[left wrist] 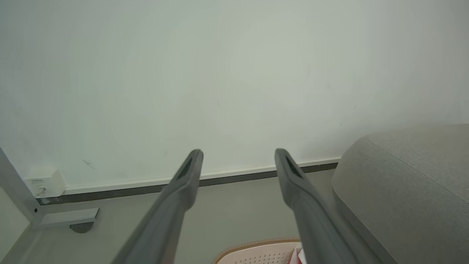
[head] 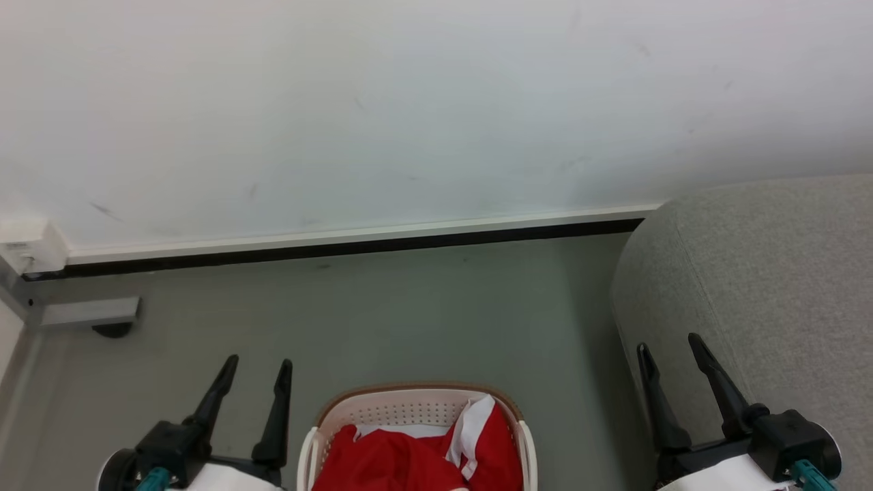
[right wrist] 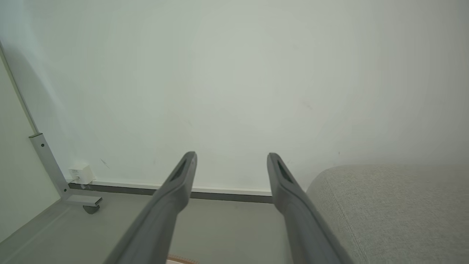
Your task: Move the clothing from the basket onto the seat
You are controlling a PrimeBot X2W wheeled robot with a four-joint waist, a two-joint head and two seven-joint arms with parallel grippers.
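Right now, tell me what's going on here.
Nothing is being handled yet. The robot faces a wall, and its left gripper and right gripper are both open and empty. The red clothing lies in the laundry basket, which stands on the floor between the two grippers. The grey sofa stands to the robot's right, with no clothing on the part in view.

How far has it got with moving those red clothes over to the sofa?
Nothing looks done yet: the clothing lies in the basket, and no red shows on the visible part of the seat. Nothing is in hand either: the left gripper and right gripper are open and empty on either side of the basket. The whole job is left.
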